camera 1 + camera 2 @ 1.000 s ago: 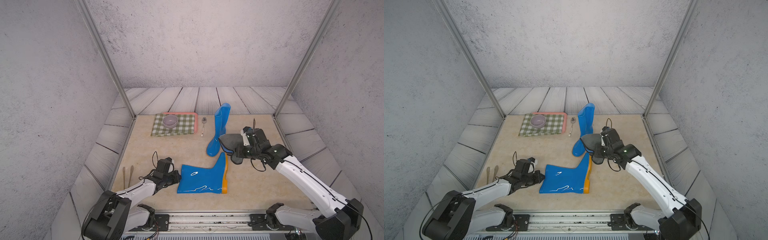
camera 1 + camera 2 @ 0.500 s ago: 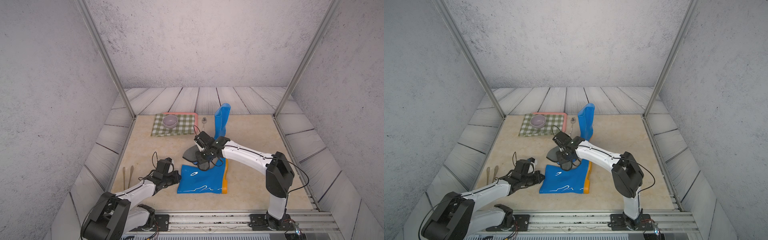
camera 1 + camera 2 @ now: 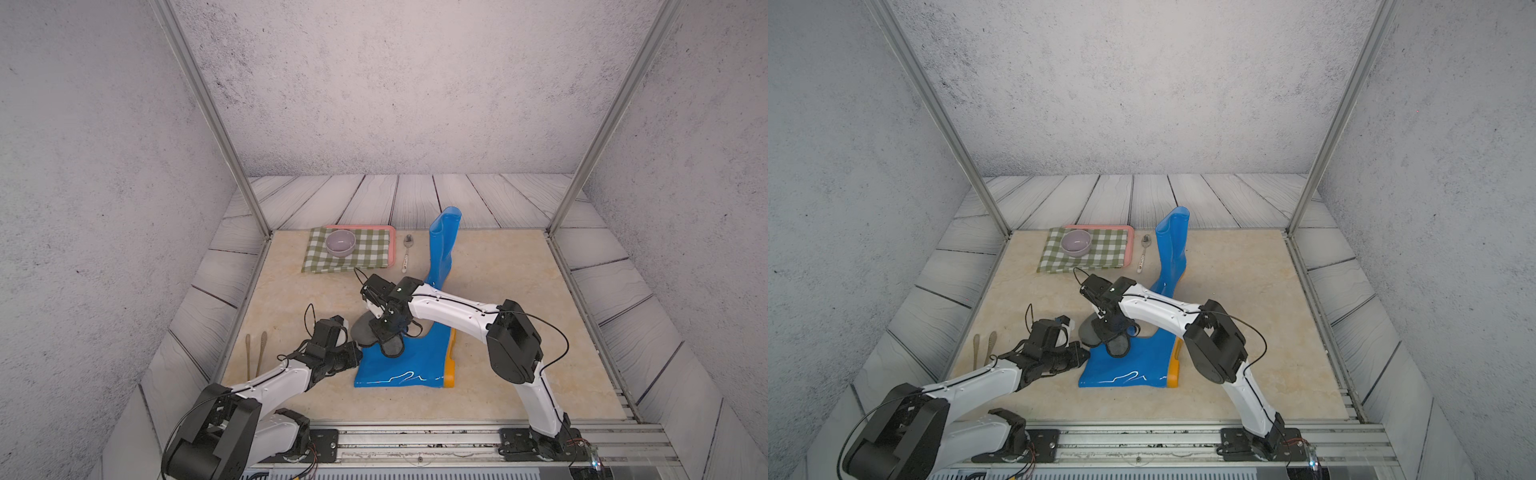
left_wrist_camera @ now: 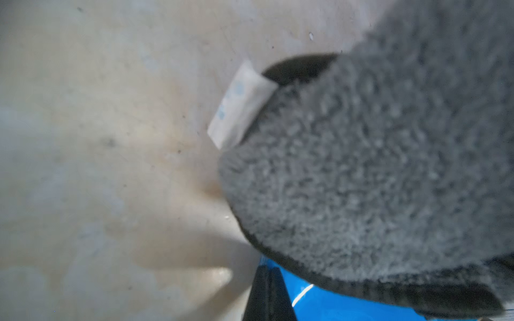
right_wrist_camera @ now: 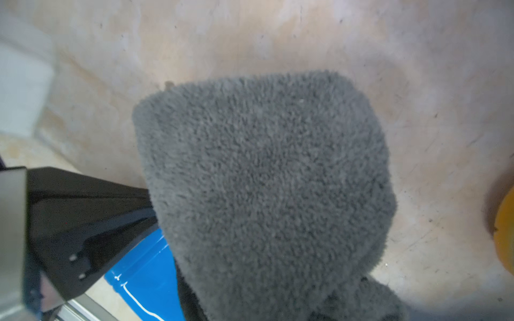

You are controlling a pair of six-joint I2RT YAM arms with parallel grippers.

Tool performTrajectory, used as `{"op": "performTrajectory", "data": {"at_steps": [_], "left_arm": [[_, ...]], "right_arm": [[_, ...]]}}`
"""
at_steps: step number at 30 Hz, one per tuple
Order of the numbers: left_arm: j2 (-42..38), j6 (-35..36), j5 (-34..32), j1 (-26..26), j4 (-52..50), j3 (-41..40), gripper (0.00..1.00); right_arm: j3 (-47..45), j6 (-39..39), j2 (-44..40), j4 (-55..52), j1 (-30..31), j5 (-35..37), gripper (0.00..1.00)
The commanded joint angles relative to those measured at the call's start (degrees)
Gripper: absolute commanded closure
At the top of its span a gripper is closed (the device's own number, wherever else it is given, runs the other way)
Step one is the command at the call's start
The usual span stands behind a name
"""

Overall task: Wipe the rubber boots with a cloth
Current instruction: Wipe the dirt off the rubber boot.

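Rubber boots (image 3: 409, 363) in glossy blue sit apart on the beige surface (image 3: 498, 270). The lying boot (image 3: 1133, 361) is on its side directly under the right claw (image 3: 386, 332), with its yellow-orange sole (image 3: 449, 365) on the far side from the left claw (image 3: 356, 353). The standing boot (image 3: 444, 249) is upright well beyond the right claw, its foot partly hidden by that arm.

A green-and-white checked cloth (image 3: 370, 257) covers a pink tray (image 3: 361, 227) farther back, well away from both claws.

The dark grey cloth (image 3: 363, 332) is clamped in the right claw, whose jaws are together on it. It hangs down and drapes over the top corner of the lying boot's shaft, spilling onto the surface between the two claws. In both wrist views its fleecy pile fills much of the picture.

The left claw is low on the surface, its jaws together right at the open top edge of the lying boot. The tips show just clear of the hanging cloth, but whether they pinch the rim cannot be told.

A pale bowl (image 3: 340, 243) stands on the checked cloth, and a metal spoon (image 3: 407, 252) lies just beside the tray. Two wooden utensils (image 3: 262, 349) lie side by side behind the left claw, near the surface's edge. A small white tag (image 4: 240, 105) sticks out from the grey cloth's hem.
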Motion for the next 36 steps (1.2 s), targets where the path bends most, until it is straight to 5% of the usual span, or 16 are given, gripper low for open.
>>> {"op": "performTrajectory", "data": {"at_steps": [1, 21, 36], "left_arm": [[0.7, 0.1, 1.0, -0.1, -0.1, 0.1, 1.00], [0.6, -0.2, 0.6, -0.1, -0.1, 0.0, 1.00], [0.6, -0.4, 0.5, -0.1, 0.0, -0.1, 1.00]], "right_arm": [[-2.1, -1.4, -1.4, -5.2, -0.1, -1.4, 1.00], [-17.7, -1.6, -16.2, -10.2, -1.6, 7.4, 1.00], [-34.1, -1.7, -35.8, -11.8, -12.6, 8.6, 1.00]]}}
